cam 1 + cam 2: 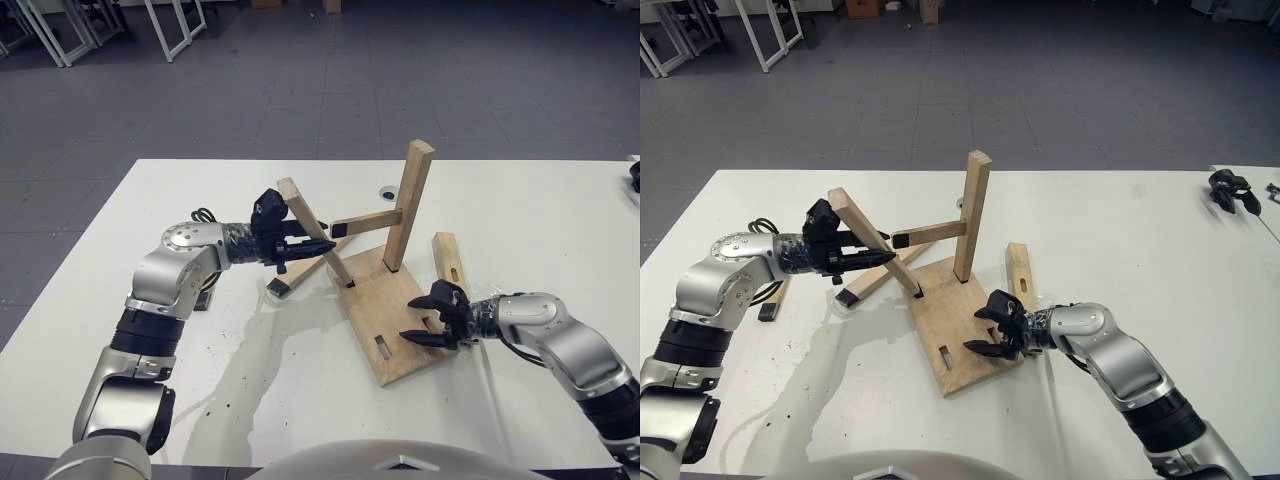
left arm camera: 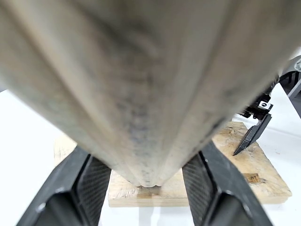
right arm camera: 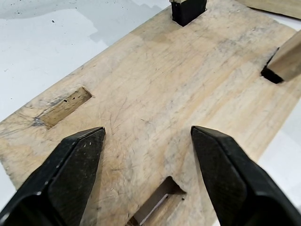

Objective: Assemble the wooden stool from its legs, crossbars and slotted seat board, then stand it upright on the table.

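Roughly halfway, by my judgement: the seat board (image 1: pixel 372 300) lies flat mid-counter, toward the near edge, with one leg (image 1: pixel 408 205) standing upright in a far slot and a crossbar (image 1: pixel 365 223) jutting from it. The left gripper (image 1: pixel 310 241) is clamped on a second, tilted leg (image 1: pixel 300 205) whose foot sits at another slot, not yet squared up. The right gripper (image 1: pixel 418 320) hovers spread open over the board's near right corner. Two slots are empty; a loose leg (image 1: pixel 449 262) lies just beside the board's right edge.

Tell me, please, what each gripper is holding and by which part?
The left gripper clamps the tilted leg around its middle; the right gripper is open over the seat board, holding nothing.
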